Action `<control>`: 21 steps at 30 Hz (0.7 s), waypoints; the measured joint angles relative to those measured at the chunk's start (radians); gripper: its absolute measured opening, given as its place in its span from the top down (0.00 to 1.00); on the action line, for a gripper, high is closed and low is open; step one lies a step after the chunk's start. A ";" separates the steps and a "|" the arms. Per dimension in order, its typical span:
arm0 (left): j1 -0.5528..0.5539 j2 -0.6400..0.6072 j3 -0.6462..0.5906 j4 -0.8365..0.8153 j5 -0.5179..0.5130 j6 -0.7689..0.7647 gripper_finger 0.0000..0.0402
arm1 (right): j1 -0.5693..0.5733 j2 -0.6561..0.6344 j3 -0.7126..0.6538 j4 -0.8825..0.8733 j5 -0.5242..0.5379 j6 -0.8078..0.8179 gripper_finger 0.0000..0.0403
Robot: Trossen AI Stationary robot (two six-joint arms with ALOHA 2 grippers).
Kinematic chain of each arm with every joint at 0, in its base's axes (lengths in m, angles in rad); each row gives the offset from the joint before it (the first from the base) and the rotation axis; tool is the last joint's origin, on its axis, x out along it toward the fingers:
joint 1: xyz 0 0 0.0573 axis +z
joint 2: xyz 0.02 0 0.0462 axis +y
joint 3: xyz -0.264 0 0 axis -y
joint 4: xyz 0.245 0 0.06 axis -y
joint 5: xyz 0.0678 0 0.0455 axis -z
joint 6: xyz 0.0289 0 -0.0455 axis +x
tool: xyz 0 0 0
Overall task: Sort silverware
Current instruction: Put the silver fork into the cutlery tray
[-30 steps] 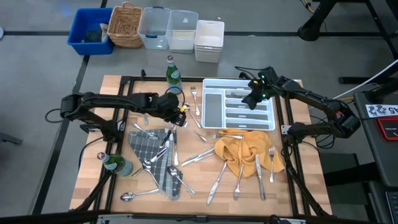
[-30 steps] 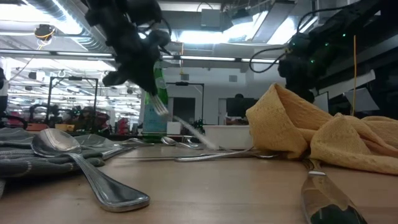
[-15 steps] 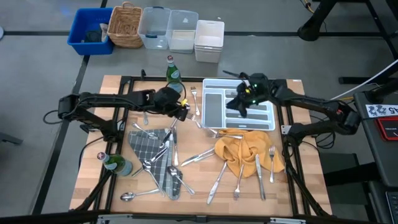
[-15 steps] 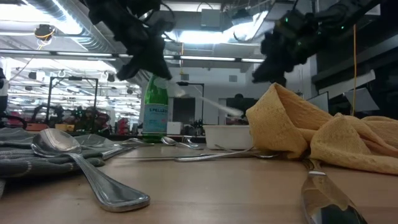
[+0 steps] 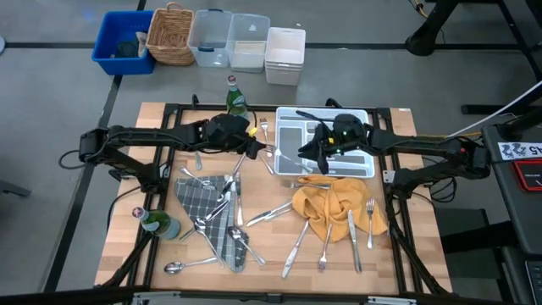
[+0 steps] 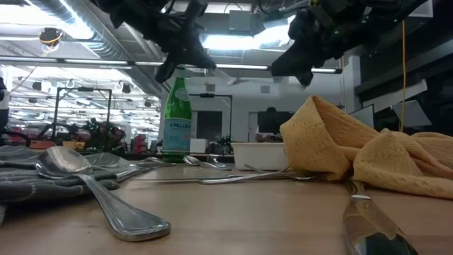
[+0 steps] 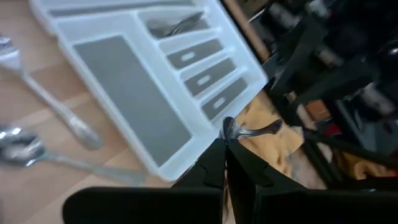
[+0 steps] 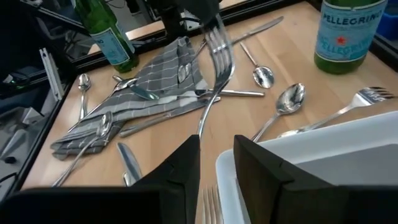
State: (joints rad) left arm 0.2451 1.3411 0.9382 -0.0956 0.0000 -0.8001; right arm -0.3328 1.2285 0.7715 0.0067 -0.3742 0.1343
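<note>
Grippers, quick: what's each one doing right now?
Left gripper: shut on a fork, held above the table beside the tray.
Right gripper: open, holding nothing, facing that fork over the tray's edge.

tray (image 5: pixel 366 161) right of bottle (image 5: pixel 236 102) | yellow cloth (image 5: pixel 332 203) before tray

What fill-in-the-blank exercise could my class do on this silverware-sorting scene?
1. The left gripper, raised off the table, is shut on a ____.
2. The right gripper, open, hovers over the white ____.
3. The green bottle by the table's far edge stands ____.
Missing words: fork; tray; upright.
</note>
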 joint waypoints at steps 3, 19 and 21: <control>0.000 0.000 0.000 0.041 -0.012 0.016 1.00 | 0.026 0.000 0.000 0.000 0.019 0.000 0.75; -0.001 0.000 0.000 0.141 -0.029 0.023 1.00 | 0.058 0.000 0.000 0.001 0.096 0.063 0.75; -0.001 0.000 0.000 0.148 -0.029 0.023 1.00 | 0.058 0.001 0.000 0.000 0.096 0.070 0.75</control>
State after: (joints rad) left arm 0.2440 1.3411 0.9382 0.0520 -0.0292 -0.7769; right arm -0.2745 1.2292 0.7715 0.0071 -0.2783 0.2039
